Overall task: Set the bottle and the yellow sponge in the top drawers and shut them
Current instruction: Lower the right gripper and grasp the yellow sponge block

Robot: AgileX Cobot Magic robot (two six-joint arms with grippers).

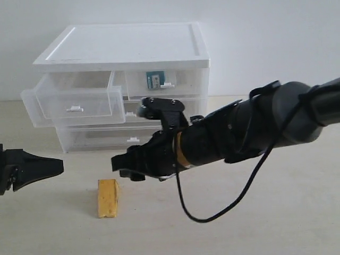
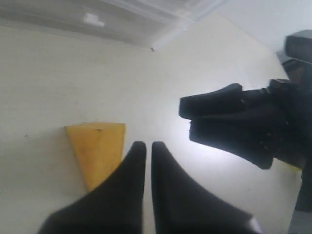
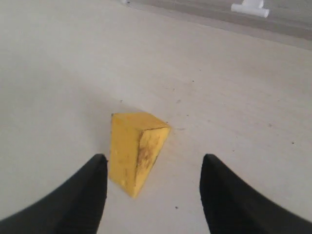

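Note:
The yellow sponge [image 1: 108,197] lies on the table in front of the cabinet, also in the left wrist view [image 2: 97,148] and the right wrist view [image 3: 134,148]. My right gripper [image 1: 121,167] [image 3: 155,161] hovers part open to the right of it and higher, touching nothing. My left gripper [image 1: 53,166] [image 2: 146,145] is shut and empty, left of the sponge. The left top drawer [image 1: 74,101] is pulled out and looks empty. The right top drawer [image 1: 183,79] is closed; the bottle's teal label [image 1: 154,79] shows through its front.
The white cabinet [image 1: 122,48] stands at the back against the wall, with two full-width drawers [image 1: 95,138] closed below. A black cable [image 1: 212,215] hangs in a loop from the right arm. The right gripper's fingers [image 2: 219,105] show in the left wrist view.

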